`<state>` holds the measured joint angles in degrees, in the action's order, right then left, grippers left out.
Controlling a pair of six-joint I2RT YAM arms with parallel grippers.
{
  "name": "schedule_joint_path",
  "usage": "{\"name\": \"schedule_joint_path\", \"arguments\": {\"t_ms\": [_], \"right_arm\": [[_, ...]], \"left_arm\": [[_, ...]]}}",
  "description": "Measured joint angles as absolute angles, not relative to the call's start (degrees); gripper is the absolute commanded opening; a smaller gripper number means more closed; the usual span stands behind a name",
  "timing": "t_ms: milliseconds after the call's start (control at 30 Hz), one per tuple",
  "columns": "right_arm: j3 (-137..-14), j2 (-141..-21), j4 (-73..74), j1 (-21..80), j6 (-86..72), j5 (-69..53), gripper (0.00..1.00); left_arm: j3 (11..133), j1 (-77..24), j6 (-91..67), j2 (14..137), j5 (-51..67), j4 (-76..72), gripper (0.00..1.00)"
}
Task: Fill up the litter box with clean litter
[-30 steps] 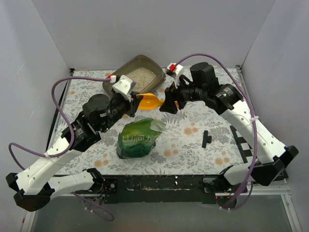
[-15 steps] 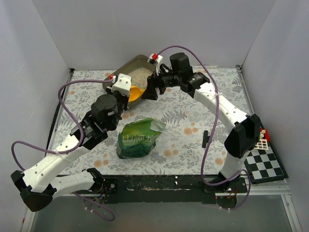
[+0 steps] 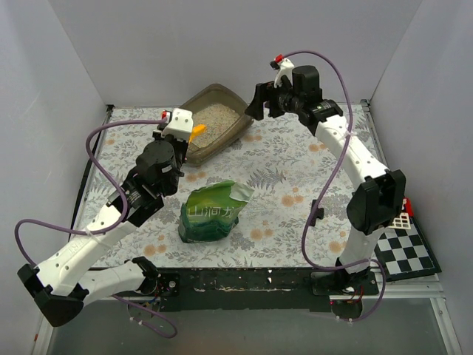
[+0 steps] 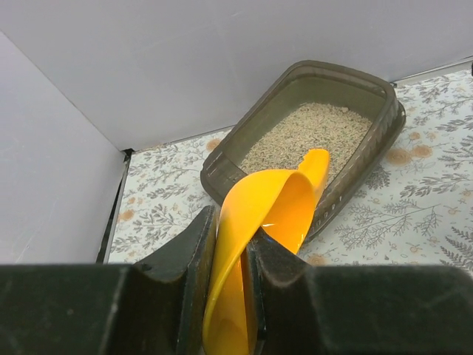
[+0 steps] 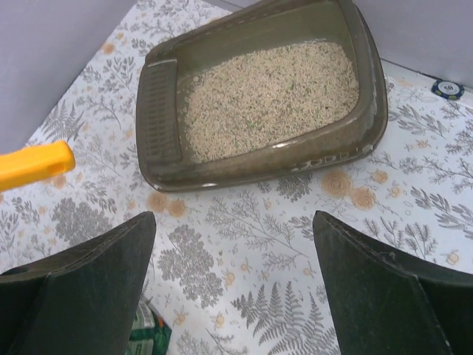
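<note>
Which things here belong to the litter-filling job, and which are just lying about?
In the job: litter box, clean litter inside it, yellow scoop, green bag.
Lying about: small black piece, checkered board, blue disc.

L arm (image 3: 111,214) fwd, L fingers (image 4: 188,255) clamped; R arm (image 3: 347,144) extended, R fingers (image 5: 384,288) wide.

Count: 1 litter box (image 3: 222,140) (one bed of litter (image 3: 214,117) inside), 1 yellow scoop (image 4: 270,222), 1 green bag (image 3: 213,212), 1 black clip (image 3: 315,212), 1 checkerboard (image 3: 405,248), 2 arms: left arm (image 3: 111,218), right arm (image 3: 347,148).
</note>
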<state>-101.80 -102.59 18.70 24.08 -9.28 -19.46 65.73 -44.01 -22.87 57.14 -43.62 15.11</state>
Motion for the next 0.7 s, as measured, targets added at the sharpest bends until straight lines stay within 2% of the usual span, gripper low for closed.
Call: {"name": "schedule_joint_path", "arguments": {"t_ms": [133, 300, 367, 400, 500, 700], "right_arm": [[-106.1, -108.31, 14.76, 24.77, -13.17, -19.77, 0.78], [-114.24, -120.51, 10.81, 25.52, -17.74, -20.67, 0.4], [-115.42, -124.66, 8.97, 25.69, -19.51, -20.86, 0.16], [-115.57, -126.1, 8.21, 25.8, -20.12, -20.78, 0.1], [-116.22, -131.46, 4.38, 26.44, -22.52, -18.98, 0.01], [-125.43, -140.33, 1.08, 27.92, -23.86, -16.8, 0.01]], "left_arm": [[64.47, -43.57, -22.48, 57.23, -44.31, 14.5, 0.0], [63.42, -43.2, -23.24, 57.28, -44.47, 14.98, 0.0], [63.11, -43.16, -23.79, 57.28, -44.4, 15.09, 0.0], [63.0, -43.16, -24.1, 57.28, -44.31, 15.29, 0.0], [61.93, -42.96, -25.21, 57.28, -43.88, 15.75, 0.0], [58.61, -42.92, -26.46, 57.87, -43.22, 17.61, 0.0]]}}
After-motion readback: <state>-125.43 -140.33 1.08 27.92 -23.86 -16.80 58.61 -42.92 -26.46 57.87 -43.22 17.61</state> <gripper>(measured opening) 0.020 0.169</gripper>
